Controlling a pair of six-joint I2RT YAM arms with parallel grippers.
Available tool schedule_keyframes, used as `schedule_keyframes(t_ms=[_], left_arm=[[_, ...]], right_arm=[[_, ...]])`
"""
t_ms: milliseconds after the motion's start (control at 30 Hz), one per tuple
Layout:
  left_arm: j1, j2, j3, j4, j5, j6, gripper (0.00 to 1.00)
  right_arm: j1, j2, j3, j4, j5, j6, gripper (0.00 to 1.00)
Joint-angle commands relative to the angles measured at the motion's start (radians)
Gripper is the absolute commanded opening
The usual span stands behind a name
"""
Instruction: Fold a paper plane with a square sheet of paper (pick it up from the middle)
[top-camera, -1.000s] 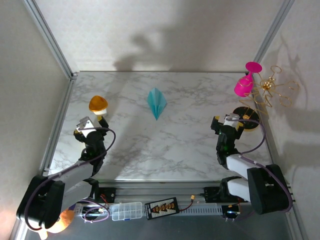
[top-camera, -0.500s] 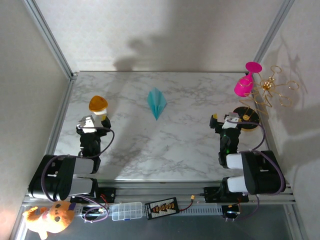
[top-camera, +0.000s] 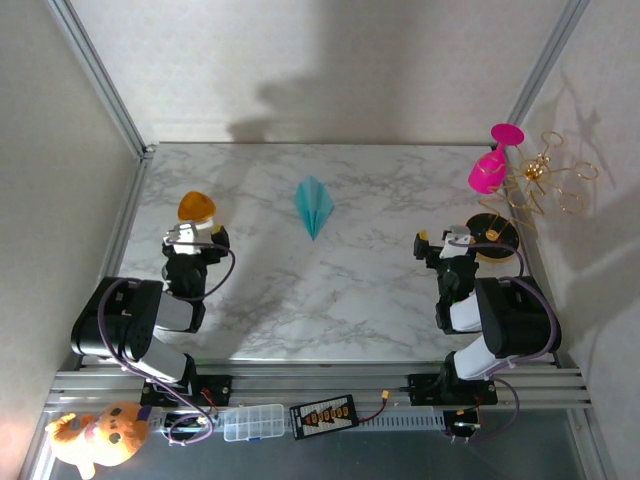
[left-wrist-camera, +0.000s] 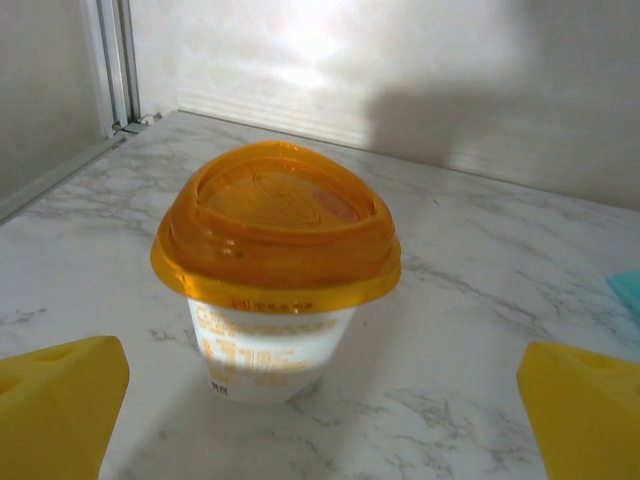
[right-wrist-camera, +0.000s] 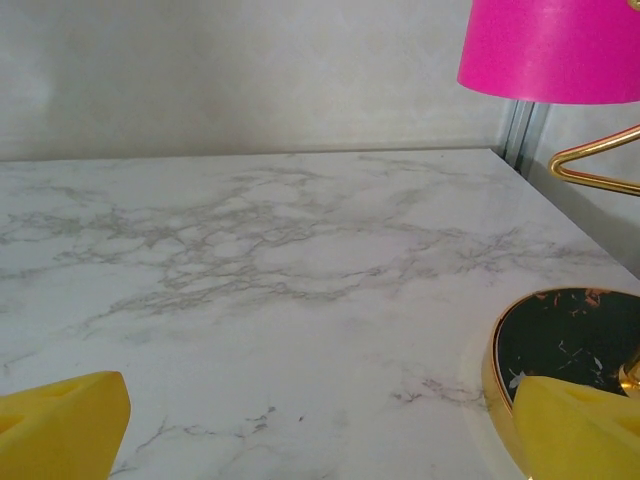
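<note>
Both arms are edging away from the desk's (top-camera: 350, 290) near edge. The left tool (top-camera: 193, 237) and right tool (top-camera: 447, 240) are gaping wide, gripping nothing. The paper plane (top-camera: 314, 205) is lying unmoved mid-desk, toward the far edge; folding is likely finished. Open marble is surrounding it. An orange-lidded cup (top-camera: 197, 207) is crowding the left edge, a black stand base (top-camera: 503, 232) the right.

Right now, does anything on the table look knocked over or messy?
Nothing looks spilled or knocked over. The teal-blue folded paper plane lies flat in the middle, the orange-lidded white cup stands upright, and the pink glass hangs tilted from its gold wire rack.
</note>
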Motion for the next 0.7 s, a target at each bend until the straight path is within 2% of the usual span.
schedule_keyframes(t_ms=[0,667], left_arm=[[-0.005,0.009,0.026,-0.023,-0.045,0.005,0.99],[-0.011,0.011,0.036,-0.04,-0.048,0.011,0.99]], right_arm=[[-0.019,0.005,0.034,-0.007,-0.003,0.016,0.99],[-0.036,0.005,0.046,-0.029,-0.034,0.027,0.99]])
